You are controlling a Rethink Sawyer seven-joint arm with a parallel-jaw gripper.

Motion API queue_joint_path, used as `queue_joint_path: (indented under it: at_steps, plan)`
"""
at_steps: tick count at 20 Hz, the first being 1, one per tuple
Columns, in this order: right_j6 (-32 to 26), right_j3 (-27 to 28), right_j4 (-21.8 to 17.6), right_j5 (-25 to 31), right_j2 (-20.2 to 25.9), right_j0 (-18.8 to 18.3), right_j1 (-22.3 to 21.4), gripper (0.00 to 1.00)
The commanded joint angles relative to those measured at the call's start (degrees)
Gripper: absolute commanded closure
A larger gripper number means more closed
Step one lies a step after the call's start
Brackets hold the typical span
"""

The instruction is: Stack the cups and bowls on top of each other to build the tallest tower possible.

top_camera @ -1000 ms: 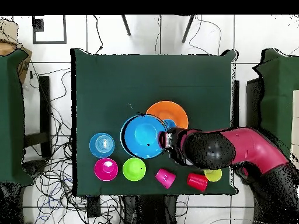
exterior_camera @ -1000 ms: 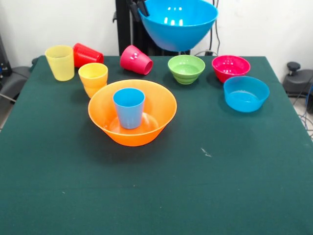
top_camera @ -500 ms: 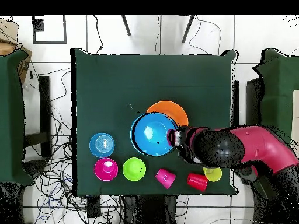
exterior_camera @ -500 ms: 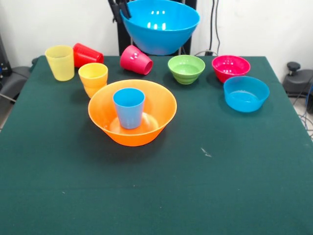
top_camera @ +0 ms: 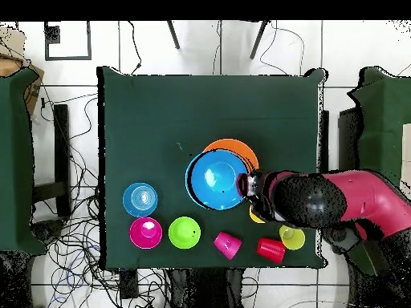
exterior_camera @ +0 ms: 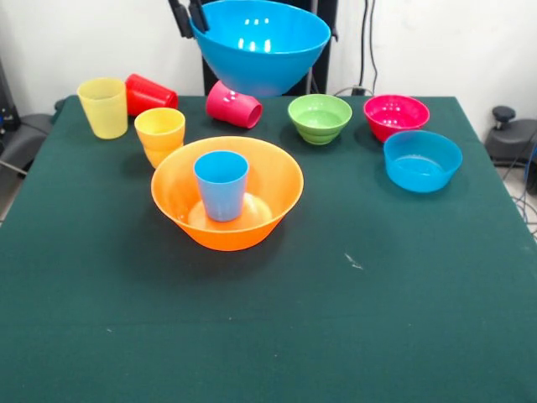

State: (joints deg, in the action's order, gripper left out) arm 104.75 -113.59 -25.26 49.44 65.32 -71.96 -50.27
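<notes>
Front view, left to right. Yellow cup (exterior_camera: 102, 107) upright at the far left, red cup (exterior_camera: 150, 93) on its side just behind it, second yellow cup (exterior_camera: 159, 134) upright near the orange bowl (exterior_camera: 226, 193). Light blue cup (exterior_camera: 221, 185) stands upright inside the orange bowl; that is the tower base so far. Claw (exterior_camera: 189, 16) at the top edge is clamped on the rim of the big blue bowl (exterior_camera: 260, 45), which hangs in the air, tilted, above and behind the orange bowl. Pink cup (exterior_camera: 233, 103) lies on its side under it. Green bowl (exterior_camera: 319, 117), magenta bowl (exterior_camera: 395, 116) and small blue bowl (exterior_camera: 422, 160) sit apart on the tabletop (exterior_camera: 336, 319) to the right.

Risks, as judgement: the grip is on one edge only, so the bowl may swing or slip out. Set down tilted or off-centre on the narrow light blue cup, it may slide off or tip the cup. A low pass could knock the second yellow cup or pink cup.
</notes>
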Motion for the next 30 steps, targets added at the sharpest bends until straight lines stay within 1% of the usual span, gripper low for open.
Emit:
queue_joint_path:
  at_steps: [1,4,10,13,18,23,26,30]
  plan:
    - [-21.30,2.54,-2.11,9.39,2.13,-0.76,4.27,1.00]
    - [-21.11,3.53,-1.92,10.26,2.39,-0.63,4.27,1.00]
    - [-20.02,3.58,-1.36,11.23,3.48,-0.79,3.47,1.00]
    - [-18.97,3.22,-1.78,10.55,3.61,-0.57,3.69,1.00]
    - [-17.64,2.77,-3.72,8.16,2.80,0.21,4.96,1.00]
    - [-17.89,3.05,-5.11,6.81,2.09,0.37,6.59,1.00]
    - [-18.50,3.27,-5.30,7.07,2.37,-0.06,7.24,1.00]
    - [-18.59,4.13,-7.38,6.80,1.39,0.38,8.35,1.00]
